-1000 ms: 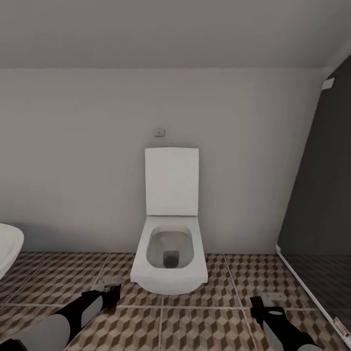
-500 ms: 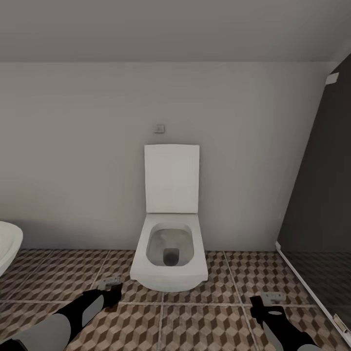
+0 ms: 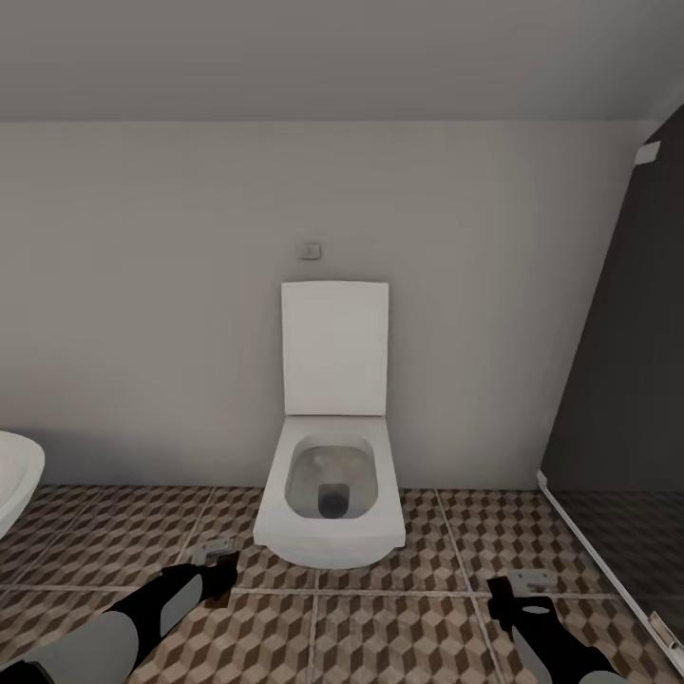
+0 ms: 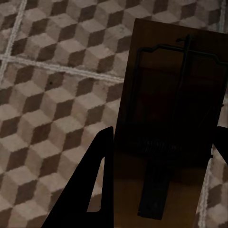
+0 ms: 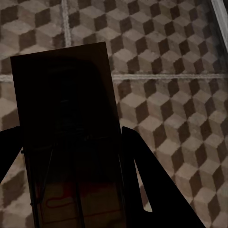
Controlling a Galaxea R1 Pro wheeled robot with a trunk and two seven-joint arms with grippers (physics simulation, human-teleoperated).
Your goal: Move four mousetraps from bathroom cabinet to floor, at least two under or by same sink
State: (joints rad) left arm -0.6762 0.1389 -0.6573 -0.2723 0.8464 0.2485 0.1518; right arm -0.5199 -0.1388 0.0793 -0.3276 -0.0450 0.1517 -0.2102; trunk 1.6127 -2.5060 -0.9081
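Each of my grippers holds one mousetrap over the bathroom floor (image 3: 380, 627). In the left wrist view the brown mousetrap (image 4: 171, 95), with its dark wire parts, sits between the dark fingers (image 4: 90, 190) of my left gripper (image 4: 164, 137), which is shut on it. My right gripper (image 5: 69, 137) is shut on the other mousetrap (image 5: 66, 104), red marks near its held end. From the head camera, the left gripper (image 3: 217, 562) hangs low left of the toilet and the right gripper (image 3: 518, 591) low on the right. The cabinet is out of view and the bathroom sink only partly in view.
A white toilet (image 3: 332, 475) with its lid raised stands against the wall straight ahead. A dark panel (image 3: 627, 380) with a pale bottom rail closes off the right side. The rounded edge of a white fixture (image 3: 14, 480) juts in at far left.
The whole picture shifted slightly up between one second and half a second ago, a camera move. Since then nothing has moved, and both grippers keep their mousetraps.
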